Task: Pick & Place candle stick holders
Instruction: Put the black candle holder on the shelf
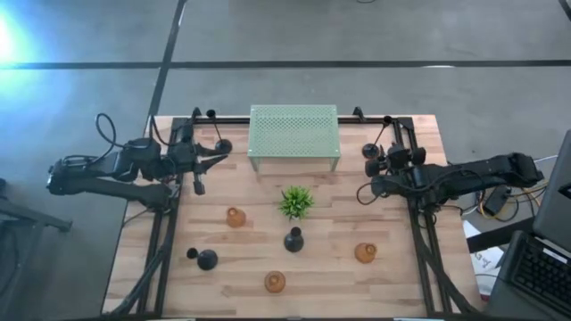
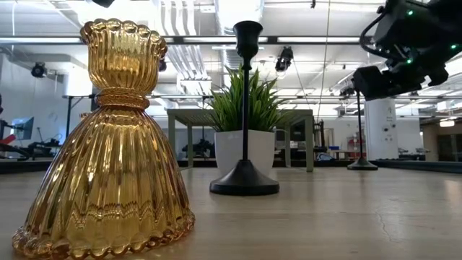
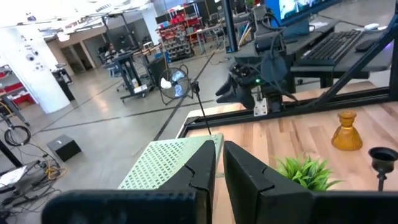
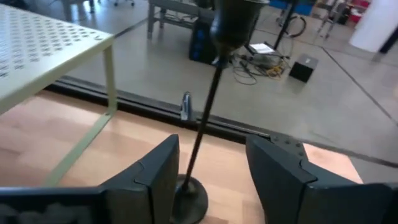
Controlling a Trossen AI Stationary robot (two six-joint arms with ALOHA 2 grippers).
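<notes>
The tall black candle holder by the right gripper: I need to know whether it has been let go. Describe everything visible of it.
The tall black candle holder has a thin straight stem, a cup on top and a round base, in what looks like matte black metal. It stands upright on the wooden table, beside the green stand. The right gripper is open, one finger on each side of the stem, with gaps showing both sides.

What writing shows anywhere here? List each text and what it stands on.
None can be read.
The candle holders, the plant and the green stand bear no lettering.
The paper by the laptop and the monitor in the room: too blurred to read.
</notes>
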